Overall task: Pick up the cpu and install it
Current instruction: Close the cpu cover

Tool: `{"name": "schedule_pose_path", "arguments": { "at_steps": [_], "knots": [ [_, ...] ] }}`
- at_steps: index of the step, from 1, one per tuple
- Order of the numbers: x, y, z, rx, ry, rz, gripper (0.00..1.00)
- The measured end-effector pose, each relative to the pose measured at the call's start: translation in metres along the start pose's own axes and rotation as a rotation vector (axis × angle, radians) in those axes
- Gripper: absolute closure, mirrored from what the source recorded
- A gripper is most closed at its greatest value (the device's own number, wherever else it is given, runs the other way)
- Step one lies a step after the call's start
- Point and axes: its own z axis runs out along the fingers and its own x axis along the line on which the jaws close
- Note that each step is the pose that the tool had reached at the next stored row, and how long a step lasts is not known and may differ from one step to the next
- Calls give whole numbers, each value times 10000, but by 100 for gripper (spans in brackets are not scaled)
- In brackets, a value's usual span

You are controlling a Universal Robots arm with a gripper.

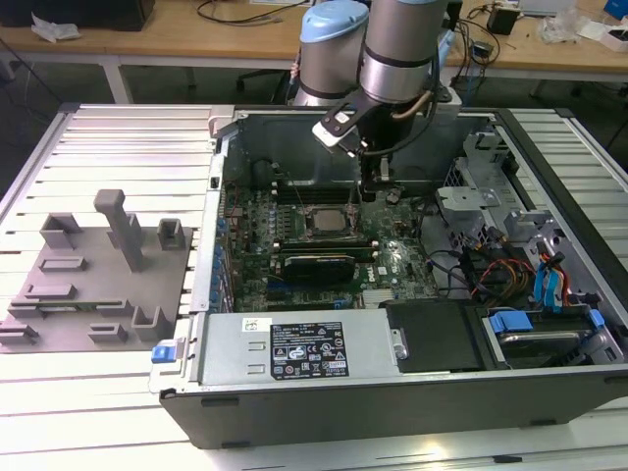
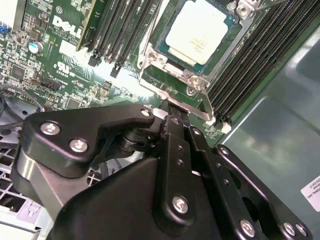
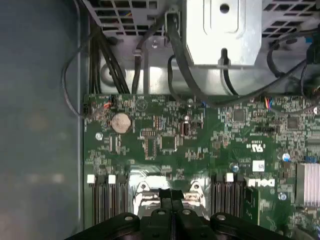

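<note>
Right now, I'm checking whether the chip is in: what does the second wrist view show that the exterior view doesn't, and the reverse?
The second wrist view gives the cpu, silvery top up, lying inside the socket frame, with the shut hand close to the frame's edge. The exterior view gives the grey plastic tray beside the computer case, the power supply and the arm. Shared: the green motherboard, the memory slots and the hand.
</note>
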Motion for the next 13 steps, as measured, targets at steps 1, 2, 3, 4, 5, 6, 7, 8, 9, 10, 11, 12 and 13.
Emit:
{"name": "schedule_pose_path", "arguments": {
  "at_steps": [1, 2, 3, 4, 5, 6, 7, 8, 9, 10, 11, 12, 13],
  "knots": [
    [1, -107, 5, 88, 3, -2, 89],
    [-1, -107, 5, 318, -4, -3, 89],
    [0, -107, 7, 350, 0, -3, 89],
    [1, -109, 14, 349, 2, -8, 89],
    [-1, -115, 21, 350, -2, -19, 89],
    [-3, -123, 28, 350, -3, -30, 89],
    [-9, -147, 46, 350, -4, -50, 89],
    [-11, -160, 54, 350, -4, -62, 89],
    [-13, -173, 61, 350, -4, -82, 89],
    [-15, -190, 69, 349, -4, -147, 89],
    [-15, -196, 71, 348, -7, -218, 89],
    [-16, -201, 74, 347, -12, -382, 89],
    [-16, -201, 78, 343, -17, -747, 89]
  ]
}}
